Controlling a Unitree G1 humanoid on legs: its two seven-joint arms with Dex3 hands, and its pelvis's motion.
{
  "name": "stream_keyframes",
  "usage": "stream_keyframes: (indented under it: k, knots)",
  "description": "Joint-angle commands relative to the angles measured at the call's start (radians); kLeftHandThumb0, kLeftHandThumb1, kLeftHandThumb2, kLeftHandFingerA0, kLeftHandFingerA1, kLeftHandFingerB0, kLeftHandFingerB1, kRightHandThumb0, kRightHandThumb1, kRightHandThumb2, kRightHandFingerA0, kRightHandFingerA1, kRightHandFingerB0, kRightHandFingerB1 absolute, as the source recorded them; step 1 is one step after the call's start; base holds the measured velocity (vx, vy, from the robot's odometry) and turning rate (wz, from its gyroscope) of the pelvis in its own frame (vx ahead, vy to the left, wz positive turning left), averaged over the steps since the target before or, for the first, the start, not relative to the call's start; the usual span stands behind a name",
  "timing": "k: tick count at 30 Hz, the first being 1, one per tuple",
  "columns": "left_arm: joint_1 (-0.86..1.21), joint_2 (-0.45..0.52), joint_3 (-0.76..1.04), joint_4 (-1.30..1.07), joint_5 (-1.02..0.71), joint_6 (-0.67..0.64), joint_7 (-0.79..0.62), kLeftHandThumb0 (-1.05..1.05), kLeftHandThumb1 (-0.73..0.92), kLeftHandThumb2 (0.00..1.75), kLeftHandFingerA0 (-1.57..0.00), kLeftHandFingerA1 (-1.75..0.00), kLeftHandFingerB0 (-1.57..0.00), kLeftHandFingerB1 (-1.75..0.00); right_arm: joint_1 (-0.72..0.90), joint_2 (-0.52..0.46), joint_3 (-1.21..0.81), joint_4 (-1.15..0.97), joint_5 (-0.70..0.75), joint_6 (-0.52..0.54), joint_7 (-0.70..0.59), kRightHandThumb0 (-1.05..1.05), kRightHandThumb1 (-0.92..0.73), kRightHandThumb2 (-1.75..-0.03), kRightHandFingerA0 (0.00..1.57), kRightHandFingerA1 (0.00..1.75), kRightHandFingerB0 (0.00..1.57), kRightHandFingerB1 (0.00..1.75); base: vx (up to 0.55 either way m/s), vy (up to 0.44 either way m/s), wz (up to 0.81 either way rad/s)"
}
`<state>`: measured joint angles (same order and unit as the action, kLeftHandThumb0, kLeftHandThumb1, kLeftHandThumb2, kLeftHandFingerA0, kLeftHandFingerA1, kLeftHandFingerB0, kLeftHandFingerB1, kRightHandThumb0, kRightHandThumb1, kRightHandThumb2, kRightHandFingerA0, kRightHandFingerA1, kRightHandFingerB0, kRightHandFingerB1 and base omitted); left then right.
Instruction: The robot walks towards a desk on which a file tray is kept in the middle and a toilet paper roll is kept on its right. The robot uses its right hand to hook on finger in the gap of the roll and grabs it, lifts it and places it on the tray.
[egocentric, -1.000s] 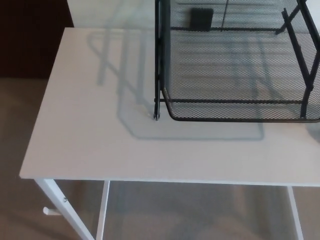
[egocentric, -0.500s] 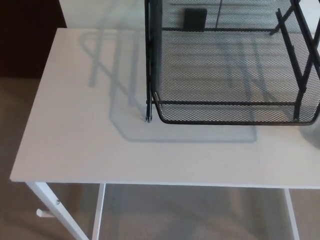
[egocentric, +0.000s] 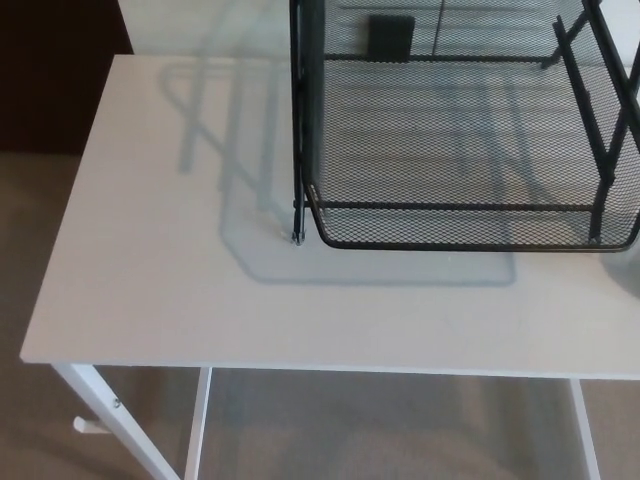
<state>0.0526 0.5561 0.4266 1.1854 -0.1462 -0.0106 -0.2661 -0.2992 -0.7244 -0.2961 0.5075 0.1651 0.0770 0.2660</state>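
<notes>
In the head view, the white worktop (egocentric: 150, 260) filled most of the picture. The black mesh file tray (egocentric: 460, 227) stood on it toward the far right, empty as far as could be seen. The toilet paper roll did not show; by the task it should have lain to the tray's right, beyond the picture's edge. Neither robot hand was in view, so I could not tell whether either was open or closed. The step in hand looked like the approach. To do it well, the robot would need to face further right until the roll showed. It could then bring the right robot hand in with one finger lined up on the roll's hollow core.
</notes>
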Motion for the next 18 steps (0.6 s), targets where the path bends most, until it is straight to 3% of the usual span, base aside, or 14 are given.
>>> stream_keyframes:
  k: [1,2,6,10,11,12,14,15,18]
  knots:
    - [0.009,0.015,0.003,0.002,-0.011,-0.028,0.006,-0.79,0.91,0.71,-0.25,-0.48,-0.15,-0.34,0.057,-0.041,0.108,-0.062,-0.09,0.017,0.086,-0.55,-0.42,-0.72,0.22,0.49,0.08,0.37,0.0,0.0,0.0]
    - [0.008,0.015,0.005,0.001,-0.014,-0.024,0.003,-0.78,0.92,0.7,-0.24,-0.48,-0.14,-0.33,0.053,-0.047,0.132,-0.057,-0.099,0.027,0.103,-0.47,-0.54,-0.57,0.22,0.42,0.13,0.27,0.0,0.0,0.0]
    - [0.01,0.014,0.004,-0.004,-0.014,-0.024,-0.001,-0.77,0.91,0.71,-0.23,-0.47,-0.12,-0.33,0.089,-0.068,0.191,-0.128,-0.134,0.088,0.116,-0.46,-0.55,-0.58,0.18,0.39,0.14,0.27,0.0,0.0,0.0]
    - [0.021,0.013,0.002,-0.007,-0.012,-0.028,0.001,-0.78,0.91,0.71,-0.25,-0.46,-0.14,-0.32,0.116,-0.079,0.223,-0.153,-0.168,0.083,0.119,-0.4,-0.57,-0.59,0.18,0.38,0.1,0.23,0.0,0.0,0.0]
    - [0.025,0.012,-0.004,-0.014,-0.006,-0.031,0.002,-0.78,0.91,0.72,-0.25,-0.46,-0.14,-0.33,0.124,-0.099,0.241,-0.145,-0.188,0.066,0.136,-0.27,-0.52,-0.99,0.02,0.5,0.0,0.49,0.0,0.0,0.0]
    - [0.026,0.012,-0.003,-0.017,-0.009,-0.027,0.001,-0.78,0.91,0.72,-0.25,-0.46,-0.14,-0.33,0.127,-0.102,0.245,-0.15,-0.193,0.073,0.137,-0.38,-0.58,-0.6,0.18,0.38,0.1,0.22,0.0,0.0,0.0]
    - [0.026,0.016,0.001,-0.017,-0.013,-0.023,0.004,-0.78,0.92,0.71,-0.27,-0.47,-0.16,-0.33,0.127,-0.112,0.264,-0.148,-0.211,0.072,0.145,-0.39,-0.6,-0.6,0.2,0.41,0.09,0.21,0.0,0.0,0.0]
    - [0.023,0.018,0.004,-0.015,-0.016,-0.015,0.005,-0.78,0.91,0.72,-0.25,-0.47,-0.15,-0.33,0.127,-0.123,0.275,-0.155,-0.219,0.09,0.157,-0.28,-0.55,-1.01,0.02,0.51,0.0,0.49,0.0,0.0,0.0]
    - [0.02,0.02,0.006,-0.015,-0.017,-0.01,0.005,-0.78,0.91,0.72,-0.25,-0.47,-0.15,-0.33,0.127,-0.126,0.278,-0.158,-0.22,0.1,0.16,-0.28,-0.55,-1.01,0.02,0.51,0.0,0.49,0.0,0.0,0.0]
